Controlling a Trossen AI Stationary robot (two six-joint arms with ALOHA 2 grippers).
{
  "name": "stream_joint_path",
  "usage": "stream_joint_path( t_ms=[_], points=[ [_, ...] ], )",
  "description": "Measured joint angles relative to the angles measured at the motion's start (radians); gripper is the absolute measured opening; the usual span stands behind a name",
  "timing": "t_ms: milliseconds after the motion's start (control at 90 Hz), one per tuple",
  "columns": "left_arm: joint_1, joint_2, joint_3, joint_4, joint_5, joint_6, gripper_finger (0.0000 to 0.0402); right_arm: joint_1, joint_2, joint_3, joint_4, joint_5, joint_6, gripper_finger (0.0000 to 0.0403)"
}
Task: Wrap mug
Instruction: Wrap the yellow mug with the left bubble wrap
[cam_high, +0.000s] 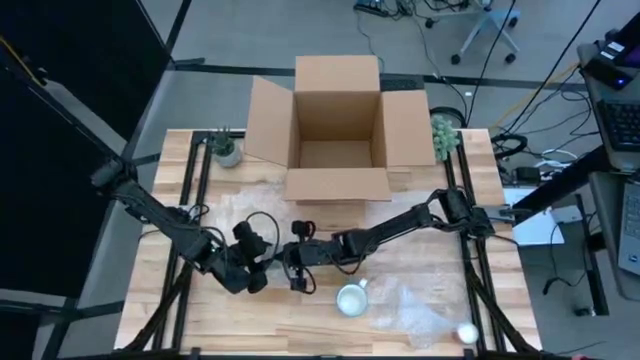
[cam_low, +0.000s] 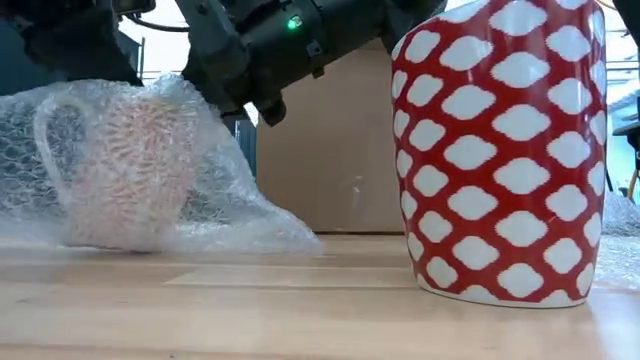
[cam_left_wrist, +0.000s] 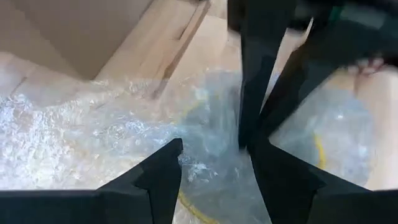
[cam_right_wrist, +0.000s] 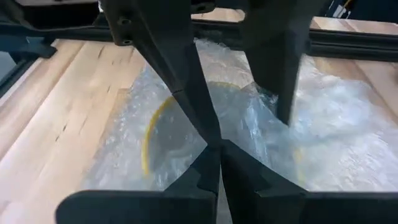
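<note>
I judge the wrapping as partly done. In the low view a pale mug with a handle sits on the wooden desk, bundled in a clear bubble wrap sheet. The sheet drapes loosely and its edge trails out over the boards. Tucking and closing it is what I still have to do.

Both arms meet over that bundle near the middle of the desk. My right pincer has its fingers pressed together down at the wrap, and I take it to be pinching a fold of film. My left pincer hangs just beside it, fingers spread with nothing between them, above the same sheet. A thin yellow curve shows through the film in both wrist views; I cannot tell what it is.

A red-and-white patterned ceramic mug stands bare and upright just beside the pincers, towards the front edge. It crowds any sweep of the right arm there. A crumpled heap of spare bubble wrap lies further right. The open brown cardboard box waits at the back, clear of the work.
</note>
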Motion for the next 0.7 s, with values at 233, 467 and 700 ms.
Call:
stream_joint_path(
  t_ms=[233,467,700],
  points=[
    [-0.001,0.001,0.000,0.000,0.008,-0.007,0.0180,0.002,-0.048,0.003,-0.063,0.000,0.001,0.0000],
    [0.017,0.004,-0.002,0.031,0.006,0.000,0.0180,0.002,-0.071,0.005,-0.052,-0.002,0.005,0.0000],
    [0.036,0.005,-0.002,0.073,0.004,0.027,0.0180,-0.012,-0.004,0.008,-0.017,-0.003,0.076,0.0000]
  ],
)
